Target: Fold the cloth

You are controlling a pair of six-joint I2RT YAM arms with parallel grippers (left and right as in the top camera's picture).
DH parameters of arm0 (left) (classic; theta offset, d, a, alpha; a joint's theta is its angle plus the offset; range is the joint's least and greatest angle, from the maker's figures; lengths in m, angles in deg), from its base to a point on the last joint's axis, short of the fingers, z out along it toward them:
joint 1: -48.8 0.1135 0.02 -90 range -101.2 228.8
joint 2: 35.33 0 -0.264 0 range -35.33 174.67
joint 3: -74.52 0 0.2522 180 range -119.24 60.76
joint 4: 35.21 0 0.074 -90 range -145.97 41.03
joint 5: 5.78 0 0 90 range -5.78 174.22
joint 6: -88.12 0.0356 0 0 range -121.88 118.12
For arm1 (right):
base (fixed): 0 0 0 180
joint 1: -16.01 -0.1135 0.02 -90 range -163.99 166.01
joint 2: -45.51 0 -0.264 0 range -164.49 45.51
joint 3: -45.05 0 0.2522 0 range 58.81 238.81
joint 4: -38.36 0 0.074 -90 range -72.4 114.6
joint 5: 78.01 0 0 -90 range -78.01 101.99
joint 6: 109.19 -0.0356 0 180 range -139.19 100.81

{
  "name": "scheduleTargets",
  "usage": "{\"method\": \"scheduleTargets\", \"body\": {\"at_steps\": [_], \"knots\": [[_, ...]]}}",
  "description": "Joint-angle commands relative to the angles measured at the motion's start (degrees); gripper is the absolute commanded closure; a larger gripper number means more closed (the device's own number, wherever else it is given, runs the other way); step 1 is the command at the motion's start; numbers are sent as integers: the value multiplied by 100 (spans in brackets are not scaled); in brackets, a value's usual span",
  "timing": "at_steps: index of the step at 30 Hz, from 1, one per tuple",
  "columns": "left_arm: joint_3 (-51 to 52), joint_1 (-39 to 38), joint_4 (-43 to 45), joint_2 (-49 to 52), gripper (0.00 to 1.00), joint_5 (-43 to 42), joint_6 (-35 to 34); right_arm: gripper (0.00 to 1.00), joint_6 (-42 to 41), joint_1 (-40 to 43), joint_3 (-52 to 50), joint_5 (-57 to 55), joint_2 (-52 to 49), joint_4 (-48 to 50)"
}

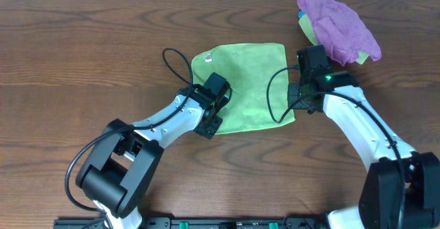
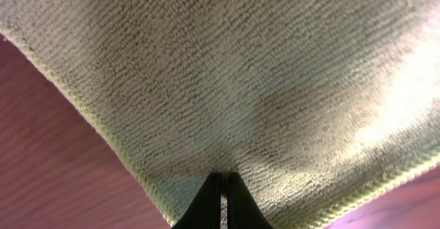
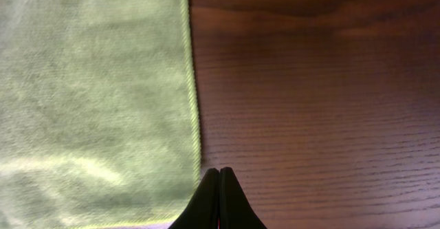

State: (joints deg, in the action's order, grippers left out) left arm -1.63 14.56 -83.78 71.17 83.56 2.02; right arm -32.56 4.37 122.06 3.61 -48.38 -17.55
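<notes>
The cloth (image 1: pixel 251 84) is lime green and lies spread on the wooden table (image 1: pixel 82 64), with its small white tag (image 1: pixel 208 59) at the far left corner. My left gripper (image 1: pixel 210 122) sits at the near left corner. In the left wrist view its fingers (image 2: pixel 223 182) are shut, pinching the cloth (image 2: pixel 227 78) just inside that corner. My right gripper (image 1: pixel 301 105) is beside the near right corner. In the right wrist view it (image 3: pixel 218 172) is shut and empty over bare wood, just right of the edge of the cloth (image 3: pixel 89 98).
A purple cloth (image 1: pixel 340 26) bundled with a yellow-green one (image 1: pixel 306 27) lies at the back right, close behind my right arm. A black cable (image 1: pixel 177 62) loops over the table left of the cloth. Bare wood (image 3: pixel 316 98) extends right of the cloth.
</notes>
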Motion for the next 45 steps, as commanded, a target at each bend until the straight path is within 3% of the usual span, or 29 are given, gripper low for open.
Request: {"method": "scheduleTargets", "body": {"at_steps": [1,14,26,35,45], "knots": [[133,35,-210,138,94,673,120,99,61,37,-24,61,87,15],[133,57,-299,-61,94,520,149,99,76,37,-24,522,87,-2],[109,201,-142,-1762,94,232,127,99,76,31,422,520,428,-376],[195,986,-992,-3051,94,-1056,129,99,42,31,398,219,2330,-1320],[1797,1150,-575,-5180,94,-1897,-240,98,-616,-369,-640,476,4538,-1552]]}}
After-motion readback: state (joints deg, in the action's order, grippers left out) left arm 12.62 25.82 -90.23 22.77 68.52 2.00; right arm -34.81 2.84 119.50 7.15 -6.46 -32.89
